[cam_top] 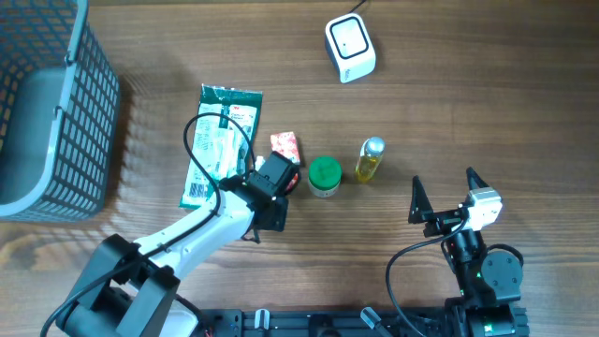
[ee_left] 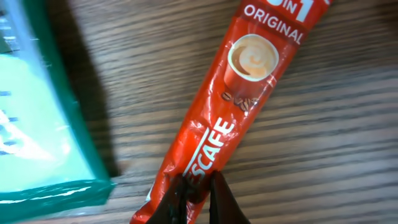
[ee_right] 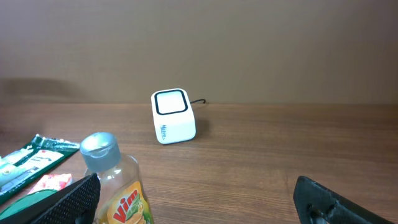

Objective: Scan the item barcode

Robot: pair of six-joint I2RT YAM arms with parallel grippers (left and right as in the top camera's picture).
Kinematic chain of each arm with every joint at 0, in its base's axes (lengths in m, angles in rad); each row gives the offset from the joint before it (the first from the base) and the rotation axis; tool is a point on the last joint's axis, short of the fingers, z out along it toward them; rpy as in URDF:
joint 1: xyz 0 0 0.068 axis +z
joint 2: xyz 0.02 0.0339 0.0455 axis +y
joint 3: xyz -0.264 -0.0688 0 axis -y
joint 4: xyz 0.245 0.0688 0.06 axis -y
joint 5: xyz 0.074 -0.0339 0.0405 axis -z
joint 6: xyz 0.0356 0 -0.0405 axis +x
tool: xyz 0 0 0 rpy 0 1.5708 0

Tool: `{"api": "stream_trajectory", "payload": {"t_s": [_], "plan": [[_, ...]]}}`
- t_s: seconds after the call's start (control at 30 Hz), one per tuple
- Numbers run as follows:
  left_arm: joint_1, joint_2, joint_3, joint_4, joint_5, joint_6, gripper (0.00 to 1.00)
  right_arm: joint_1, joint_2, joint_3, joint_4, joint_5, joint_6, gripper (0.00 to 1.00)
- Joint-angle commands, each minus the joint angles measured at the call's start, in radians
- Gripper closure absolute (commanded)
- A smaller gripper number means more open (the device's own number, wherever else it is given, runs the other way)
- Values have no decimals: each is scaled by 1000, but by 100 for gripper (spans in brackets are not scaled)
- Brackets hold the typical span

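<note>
I record: sachet glossy, creased plastic film; table matt, grained wood; scanner smooth white plastic; my end effector matt black.

Brown wooden counter, grey mesh basket at nine o'clock, white scanner box at one, green foil packet, red sachet, green-lidded jar, yellow plastic bottle mid-counter

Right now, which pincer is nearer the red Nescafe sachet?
Left. The left pincer is shut just above the Nescafe sachet; the right pincer stands open, off beyond the yellow bottle.
</note>
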Motion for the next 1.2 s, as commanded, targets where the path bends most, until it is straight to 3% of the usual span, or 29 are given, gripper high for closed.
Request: {"api": "stream_trajectory", "payload": {"t_s": [0.0, 0.17, 0.47, 1.0, 1.13, 1.17], "plan": [[-4, 51, 9, -41, 231, -24, 92, -5, -4, -1, 2, 9, 11, 0], [-3, 34, 117, -161, 122, -23, 73, -5, -4, -1, 2, 9, 11, 0], [-4, 33, 127, -185, 111, 41, 70, -5, -4, -1, 2, 9, 11, 0], [-75, 54, 1, -88, 73, 37, 78, -5, -4, -1, 2, 9, 11, 0], [-75, 54, -6, -80, 73, 37, 96, -5, -4, -1, 2, 9, 11, 0], [-76, 54, -6, -77, 73, 37, 96, -5, -4, -1, 2, 9, 11, 0]]}}
